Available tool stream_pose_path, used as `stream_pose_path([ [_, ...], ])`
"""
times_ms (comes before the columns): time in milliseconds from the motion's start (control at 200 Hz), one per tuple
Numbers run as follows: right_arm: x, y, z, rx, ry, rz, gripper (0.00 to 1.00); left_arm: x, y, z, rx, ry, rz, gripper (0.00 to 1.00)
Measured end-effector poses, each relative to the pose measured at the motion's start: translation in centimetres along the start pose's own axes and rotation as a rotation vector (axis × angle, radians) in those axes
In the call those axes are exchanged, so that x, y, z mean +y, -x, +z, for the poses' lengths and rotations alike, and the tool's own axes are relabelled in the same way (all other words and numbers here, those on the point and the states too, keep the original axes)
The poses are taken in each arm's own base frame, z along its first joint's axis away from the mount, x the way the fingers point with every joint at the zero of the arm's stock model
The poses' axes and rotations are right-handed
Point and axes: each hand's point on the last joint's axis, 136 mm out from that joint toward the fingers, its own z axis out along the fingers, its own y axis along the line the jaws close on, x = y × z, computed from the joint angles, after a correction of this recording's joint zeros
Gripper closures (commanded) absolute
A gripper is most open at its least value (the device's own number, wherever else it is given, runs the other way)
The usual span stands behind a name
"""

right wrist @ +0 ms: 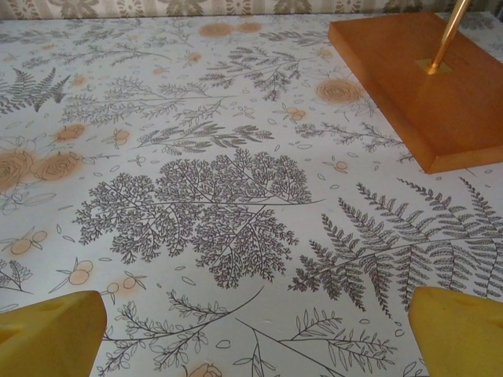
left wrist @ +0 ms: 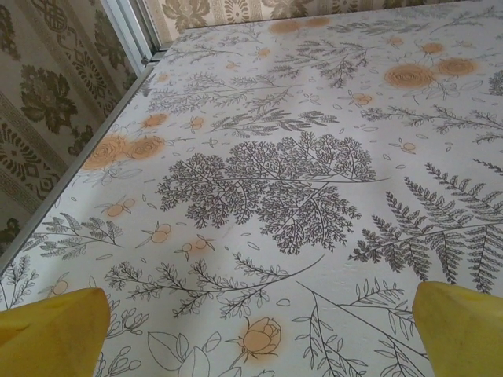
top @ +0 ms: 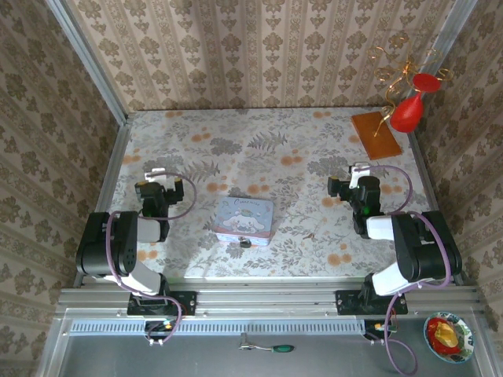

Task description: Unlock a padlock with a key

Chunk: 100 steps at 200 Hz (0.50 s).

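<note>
The left claw (left wrist: 258,326) stood wide open. Its yellow fingers (left wrist: 51,334) sat at the two lower corners of the wrist view, with bare patterned counter (left wrist: 259,196) between them. The right claw (right wrist: 255,326) was just as wide and just as empty. Ahead of it and to its right lay the wooden stand (right wrist: 424,86), with a brass rod rising from it.

From above, both claws were well apart from the tin (top: 245,218), one on each side of it. The padlock (top: 245,243) was the small dark thing at the middle of the tin's front face, hanging on its clasp. The key was too small to pick out, so its place could not be told.

The unlocking looked not yet begun, and the risks probably lay in the first reach:

- **Padlock:** It was tiny and hung close against the tin, so a claw coming down wide could catch the tin's edge. That would shove the tin or flick the padlock aside without gripping it.
- **Key:** A thin key lying flat would likely slide under the fingertips rather than lift.
- **Stand:** The right claw, if it swung outward, might knock the stand near it.
- **Order of moves:** With the key unfound, moving in on the padlock first could leave it held with nothing to turn in it.
</note>
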Motion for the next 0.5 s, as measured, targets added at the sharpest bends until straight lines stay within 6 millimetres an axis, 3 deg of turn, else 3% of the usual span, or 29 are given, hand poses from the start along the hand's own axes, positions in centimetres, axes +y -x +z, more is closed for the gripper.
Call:
stream_pose_path([
  [500, -0.03, 0.28, 0.13, -0.007, -0.003, 0.000, 0.00, -0.05, -0.02, 0.07, -0.001, -0.001, 0.010, 0.00],
])
